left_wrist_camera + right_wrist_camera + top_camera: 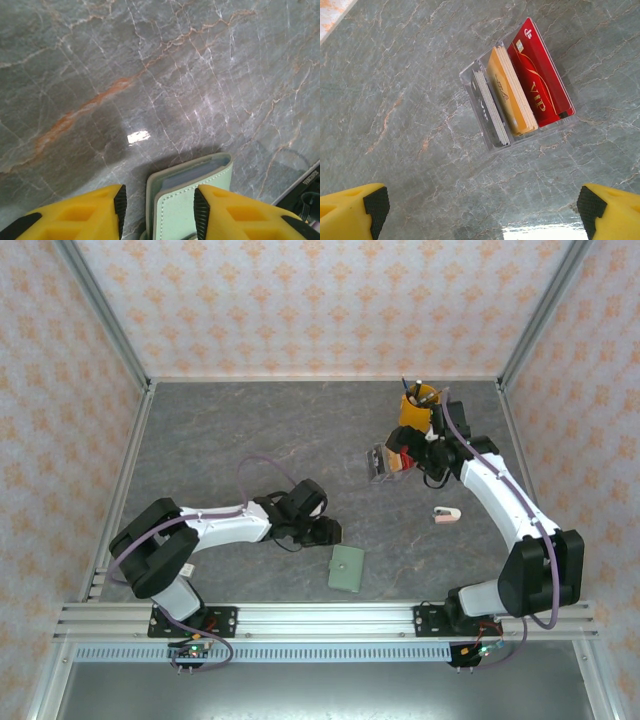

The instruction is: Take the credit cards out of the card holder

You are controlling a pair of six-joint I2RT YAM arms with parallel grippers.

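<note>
The red card, upper right in the right wrist view, reads "VIP" in gold. White lettering on the black part, lower right in the left wrist view, is illegible.

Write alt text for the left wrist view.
A pale mint-green card holder lies flat on the grey marble table, its near end between the open yellow jaws of the left gripper. A gap shows between one jaw and the holder.

Left jaws part-spread, right jaws wide.
</note>
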